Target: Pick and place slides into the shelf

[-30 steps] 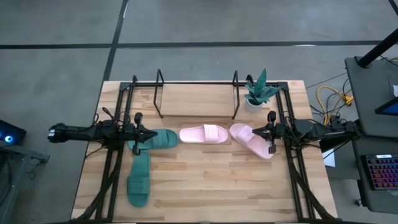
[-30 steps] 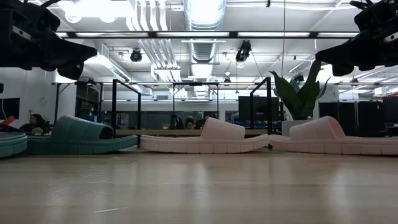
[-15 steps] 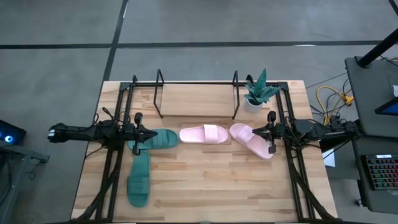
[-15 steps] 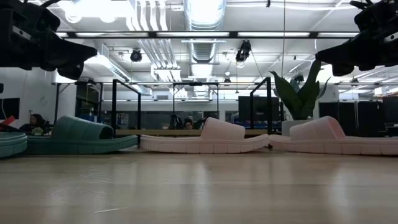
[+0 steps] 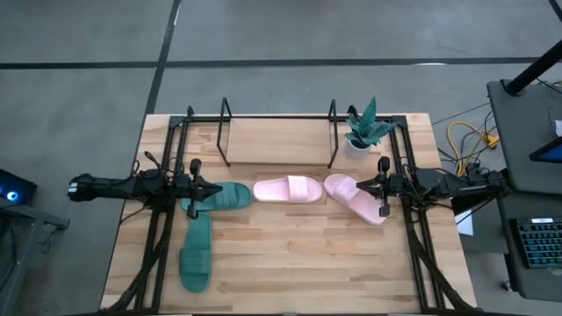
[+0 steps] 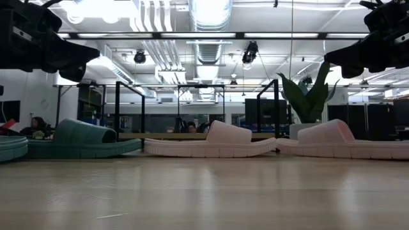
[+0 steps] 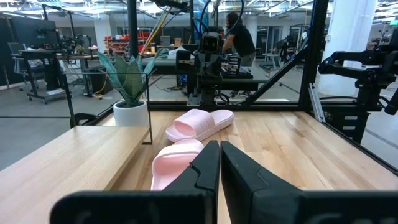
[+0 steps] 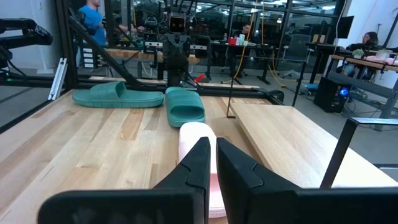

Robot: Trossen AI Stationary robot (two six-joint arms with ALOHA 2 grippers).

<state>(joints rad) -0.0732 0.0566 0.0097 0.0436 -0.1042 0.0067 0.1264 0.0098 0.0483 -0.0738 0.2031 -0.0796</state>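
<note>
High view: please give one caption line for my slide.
Four rubber slides, two pale pink and two dark green, lie before the empty black wire shelf.

Tabletop (image 5: 290,254): pale butcher-block wood, planks visible, smooth with a low sheen. Pink slides (image 5: 288,190) and green slides (image 5: 197,255): matt rubbery foam, ribbed sole edges. Shelf (image 5: 277,140), behind the slides: thin black metal rod over a light wooden board. Claws: matt black plastic.

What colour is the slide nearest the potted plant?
Pale pink slide; clearest in the high view.
</note>
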